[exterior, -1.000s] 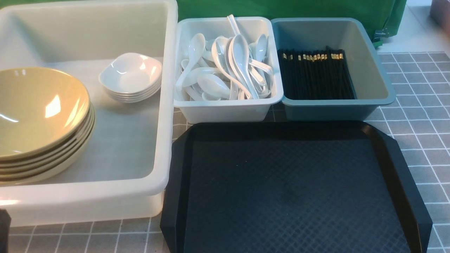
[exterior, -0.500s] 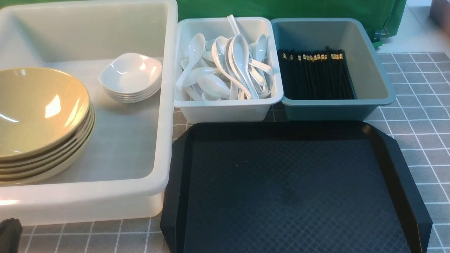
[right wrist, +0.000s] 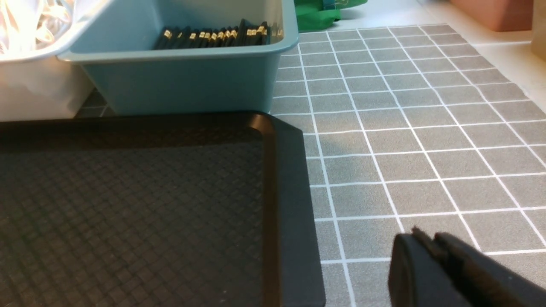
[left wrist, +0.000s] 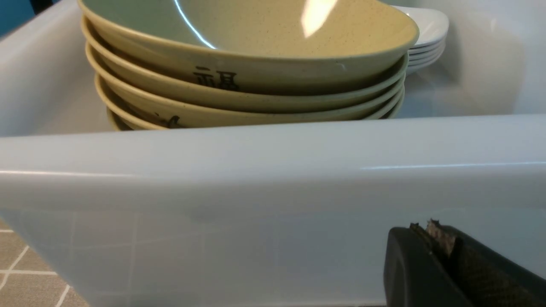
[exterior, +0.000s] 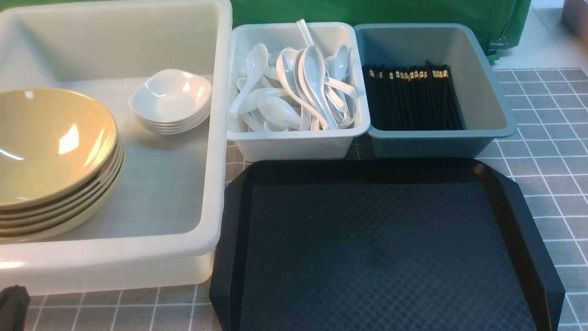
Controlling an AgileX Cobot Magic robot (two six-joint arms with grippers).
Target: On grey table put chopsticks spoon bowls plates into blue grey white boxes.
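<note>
Though boxed, chopsticks (exterior: 412,99) lengthwise front-to-back

The bowls (exterior: 50,147) and small plates (exterior: 171,99) look like glossy glazed ceramic, as do the spoons (exterior: 294,92). The boxes (exterior: 220,138) are smooth plastic. The black tray (exterior: 376,248) has a matt, cross-hatched surface.

Olive-yellow bowls (exterior: 50,156) stacked at 9 o'clock in the large white box (exterior: 216,138), white plates (exterior: 171,101) stacked behind. Spoons (exterior: 294,92) heaped in the pale box (exterior: 298,142); black chopsticks (exterior: 413,99) in the blue box (exterior: 436,145), at 1 o'clock on the grey counter (exterior: 551,161).
</note>
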